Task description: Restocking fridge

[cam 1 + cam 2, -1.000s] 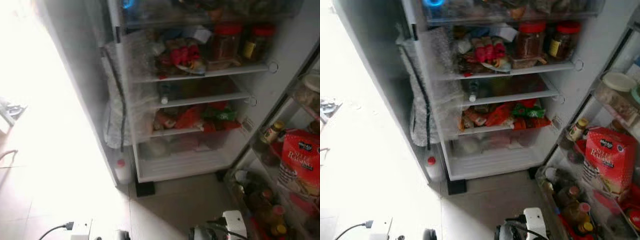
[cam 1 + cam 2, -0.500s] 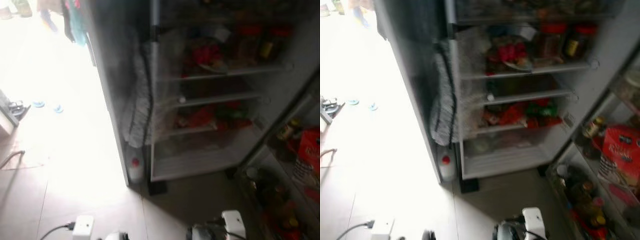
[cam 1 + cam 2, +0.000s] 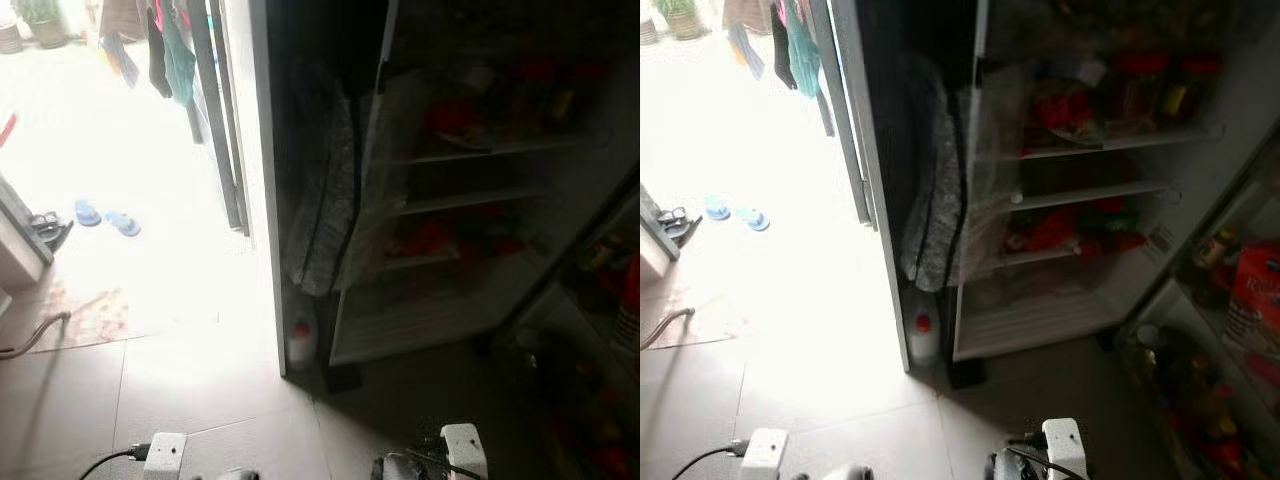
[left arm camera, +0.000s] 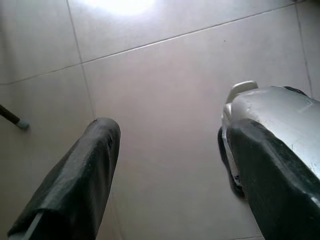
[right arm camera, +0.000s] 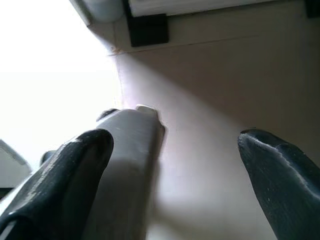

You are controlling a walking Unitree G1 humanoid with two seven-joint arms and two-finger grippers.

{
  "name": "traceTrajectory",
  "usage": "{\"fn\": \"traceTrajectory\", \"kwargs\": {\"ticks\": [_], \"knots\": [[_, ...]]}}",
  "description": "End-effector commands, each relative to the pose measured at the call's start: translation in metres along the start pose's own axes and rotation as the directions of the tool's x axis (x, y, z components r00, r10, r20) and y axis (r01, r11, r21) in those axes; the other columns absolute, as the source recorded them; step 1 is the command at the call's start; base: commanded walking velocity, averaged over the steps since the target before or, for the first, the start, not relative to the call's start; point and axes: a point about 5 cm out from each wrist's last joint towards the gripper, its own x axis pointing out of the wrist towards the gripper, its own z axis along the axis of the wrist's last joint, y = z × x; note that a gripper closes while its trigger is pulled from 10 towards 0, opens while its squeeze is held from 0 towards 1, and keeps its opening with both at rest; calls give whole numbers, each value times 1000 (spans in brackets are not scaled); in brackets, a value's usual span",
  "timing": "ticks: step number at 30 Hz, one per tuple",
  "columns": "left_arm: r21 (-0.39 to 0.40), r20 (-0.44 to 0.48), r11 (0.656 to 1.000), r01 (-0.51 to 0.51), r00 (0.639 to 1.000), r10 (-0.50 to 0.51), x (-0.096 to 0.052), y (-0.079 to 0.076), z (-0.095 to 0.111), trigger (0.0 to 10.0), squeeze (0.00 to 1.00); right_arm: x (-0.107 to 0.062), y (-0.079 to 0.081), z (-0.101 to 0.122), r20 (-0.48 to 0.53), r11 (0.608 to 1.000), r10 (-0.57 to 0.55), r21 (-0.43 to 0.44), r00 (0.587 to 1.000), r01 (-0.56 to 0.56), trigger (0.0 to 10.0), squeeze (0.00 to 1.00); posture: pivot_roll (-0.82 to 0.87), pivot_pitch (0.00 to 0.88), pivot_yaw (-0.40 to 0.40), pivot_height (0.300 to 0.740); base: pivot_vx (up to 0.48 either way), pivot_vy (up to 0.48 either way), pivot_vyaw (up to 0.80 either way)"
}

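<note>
The fridge (image 3: 1090, 200) stands open ahead on my right, dim inside. Its upper shelf holds red-lidded jars (image 3: 1137, 85) and red packets; a lower shelf carries more red and green packets (image 3: 1060, 228). The door racks (image 3: 1230, 330) at the far right hold bottles and a red bag (image 3: 1258, 295). My left gripper (image 4: 167, 135) hangs open over bare floor tiles with nothing between its fingers. Near the fridge's foot, my right gripper (image 5: 175, 142) is open above the floor, holding nothing.
A grey cloth (image 3: 935, 200) hangs against the fridge's left side, with a white red-capped bottle (image 3: 923, 335) on the floor below it. Left of that, a bright doorway shows hanging clothes (image 3: 800, 50) and blue slippers (image 3: 735, 213). A cable (image 3: 700, 458) is plugged into my left arm.
The camera has swung to the left: the fridge now sits further right in the picture and looks darker, and the doorway, clothes and slippers have come into view.
</note>
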Motion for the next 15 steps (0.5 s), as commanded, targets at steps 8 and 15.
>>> {"fn": "traceTrajectory", "kwargs": {"ticks": [8,15], "knots": [[23,-19,1000,12,1000,-11,-1,0,-5,10000,0,-4,-1,-16,-56,999,-24,40,998,26,10000,0,-169,0,20,648,0,300,0],[20,-31,1000,-2,1000,3,-3,18,-9,10000,0,-4,-1,-18,-48,995,-48,80,998,52,10000,0,-166,0,23,648,0,0,0]]}}
